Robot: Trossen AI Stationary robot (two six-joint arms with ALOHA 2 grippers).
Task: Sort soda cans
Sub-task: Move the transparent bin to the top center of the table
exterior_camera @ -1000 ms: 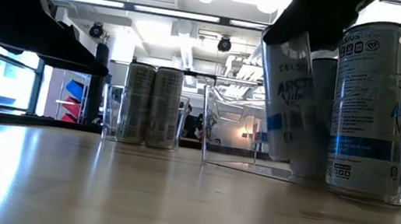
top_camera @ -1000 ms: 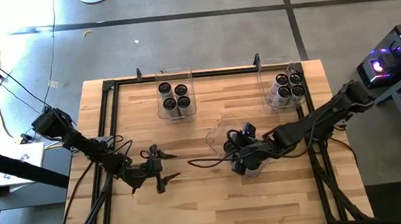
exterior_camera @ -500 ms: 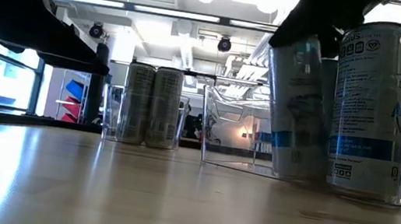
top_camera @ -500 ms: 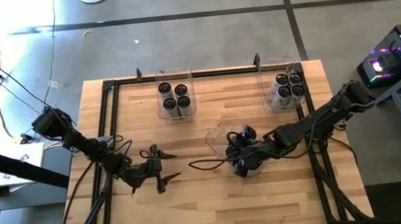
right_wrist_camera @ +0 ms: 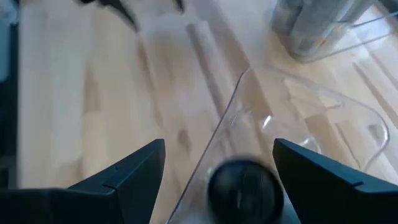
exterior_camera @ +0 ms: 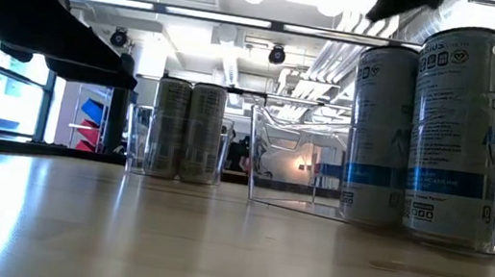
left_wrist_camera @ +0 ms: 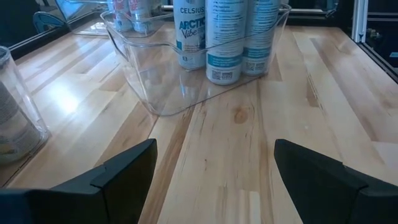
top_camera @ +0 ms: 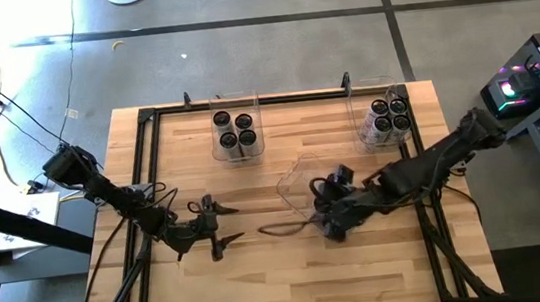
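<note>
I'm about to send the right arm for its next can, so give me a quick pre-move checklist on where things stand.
1. Right pincer open and free of the can: ok, both fingers spread, Celsius can below them.
2. That can upright: ok in the low view.
3. Can inside the middle clear bin: ok; three Celsius cans stand within its walls in the left wrist view.
4. Left pincer open, empty: ok, waiting over bare wood.
5. Far bins and hold upright cans: ok.
6. Any loose cans left on the table: cannot tell; none shows.
</note>
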